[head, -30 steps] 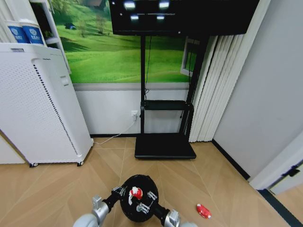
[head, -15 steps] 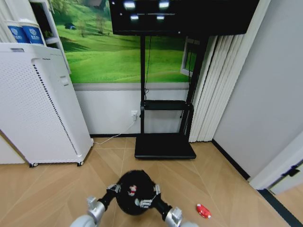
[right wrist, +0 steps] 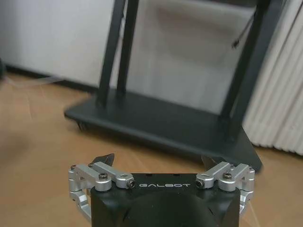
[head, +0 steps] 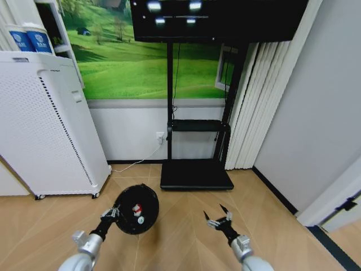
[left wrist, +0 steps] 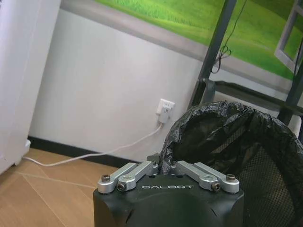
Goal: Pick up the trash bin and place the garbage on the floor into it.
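Your left gripper (head: 110,214) held the trash bin (head: 136,208) by its rim; your right gripper (head: 219,218) hung empty with its fingers spread wide.

"GALBOT" read in white on both wrist housings. In the left wrist view, your left gripper's fingers were closed on the bin's rim and its black liner bag (left wrist: 222,125). In the head view, lower left of centre, the bin sat tipped above the floor (head: 180,226), with a red-and-white wrapper (head: 136,209) inside. Your right gripper was at lower right of centre.
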You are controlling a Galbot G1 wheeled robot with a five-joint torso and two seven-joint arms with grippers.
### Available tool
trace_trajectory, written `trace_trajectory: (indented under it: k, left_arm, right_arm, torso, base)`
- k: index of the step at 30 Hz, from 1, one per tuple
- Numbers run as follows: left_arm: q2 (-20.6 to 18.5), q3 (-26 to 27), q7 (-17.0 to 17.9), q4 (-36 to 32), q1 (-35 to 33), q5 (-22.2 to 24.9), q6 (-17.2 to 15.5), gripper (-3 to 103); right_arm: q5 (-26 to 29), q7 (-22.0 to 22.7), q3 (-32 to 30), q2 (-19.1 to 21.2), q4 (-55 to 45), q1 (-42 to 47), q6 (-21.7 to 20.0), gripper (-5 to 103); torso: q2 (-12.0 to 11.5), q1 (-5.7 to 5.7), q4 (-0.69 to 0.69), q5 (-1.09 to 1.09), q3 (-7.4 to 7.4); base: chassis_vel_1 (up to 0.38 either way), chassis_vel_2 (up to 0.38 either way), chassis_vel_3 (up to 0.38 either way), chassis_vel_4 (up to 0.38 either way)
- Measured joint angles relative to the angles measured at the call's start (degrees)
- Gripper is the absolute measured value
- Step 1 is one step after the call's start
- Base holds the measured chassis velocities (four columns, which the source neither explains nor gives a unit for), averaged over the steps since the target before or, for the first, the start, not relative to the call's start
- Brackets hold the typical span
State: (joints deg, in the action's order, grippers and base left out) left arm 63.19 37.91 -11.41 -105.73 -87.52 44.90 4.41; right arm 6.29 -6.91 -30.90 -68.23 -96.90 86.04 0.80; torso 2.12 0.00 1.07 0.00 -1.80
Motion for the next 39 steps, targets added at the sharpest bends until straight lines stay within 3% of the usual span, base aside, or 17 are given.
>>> trace_trajectory:
  k: [6, 12, 24, 34, 37, 39]
  left_arm:
    - [0.18, 1.64, -0.55, -0.67, -1.26, 0.06, 0.18, 4]
    - [0.58, 1.22, -0.62, -0.72, -0.89, 0.01, 0.23, 4]
    - [0.67, 1.1, -1.24, -0.18, -0.26, 0.15, 0.27, 4]
    - [0.89, 0.68, -2.3, 1.16, 0.41, 0.05, 0.55, 4]
    - [0.73, 0.58, -2.32, 1.49, 0.8, 0.12, 0.55, 4]
    - [0.68, 0.58, -2.32, 1.55, 0.88, 0.15, 0.55, 4]
  right_arm:
    - [-2.43, -1.43, -2.74, 1.7, 7.5, 1.2, -0.12, 100]
    - [-2.87, -1.04, -3.13, 0.52, 15.69, 1.01, -0.05, 100]
    - [-3.16, 1.33, -2.36, -0.1, 23.14, -3.78, -4.62, 100]
    - [-3.41, 1.52, -2.19, 1.05, 29.0, -6.15, -5.36, 102]
    - [-3.35, 0.86, -2.38, 1.09, 29.71, -6.26, -5.33, 93]
    - [-3.32, 0.58, -2.4, 1.1, 29.72, -6.21, -5.29, 93]
  torso:
    - [0.0, 0.0, 0.0, -0.02, 0.0]
    - [0.0, 0.0, 0.02, 0.01, 0.0]
    - [0.0, 0.0, 0.0, 0.0, 0.0]
    - [0.0, 0.0, 0.01, 0.0, 0.0]
    - [0.0, 0.0, 0.01, -0.04, 0.0]
    - [0.0, 0.0, 0.01, -0.04, 0.01]
  base:
    - [0.0, 0.0, 0.0, 0.0]
    - [0.0, 0.0, 0.0, 0.0]
    - [0.0, 0.0, 0.0, 0.0]
    - [0.0, 0.0, 0.0, 0.0]
    - [0.0, 0.0, 0.0, 0.0]
    - [0.0, 0.0, 0.0, 0.0]
